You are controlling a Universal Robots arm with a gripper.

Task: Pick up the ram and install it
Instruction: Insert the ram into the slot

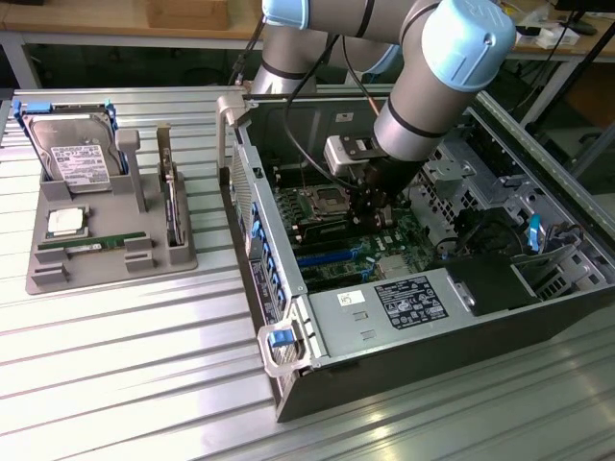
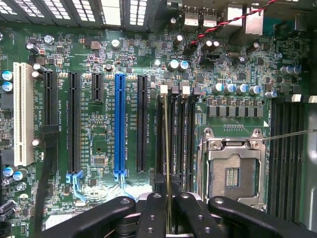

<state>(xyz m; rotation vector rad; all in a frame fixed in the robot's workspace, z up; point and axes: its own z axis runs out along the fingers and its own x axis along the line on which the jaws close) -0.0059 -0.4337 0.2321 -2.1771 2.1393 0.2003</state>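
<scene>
Nearest the wrist camera we see the gripper, its black fingers clamped on the ram, which shows edge-on as a thin strip. The ram stands over the dark memory slots, between the blue expansion slot and the processor socket; we cannot tell whether it touches a slot.

In the exterior view the ribbed table lies closest, then the open computer case. The arm reaches down into it, over the motherboard. On the exterior view's left a grey tray holds a hard drive.
</scene>
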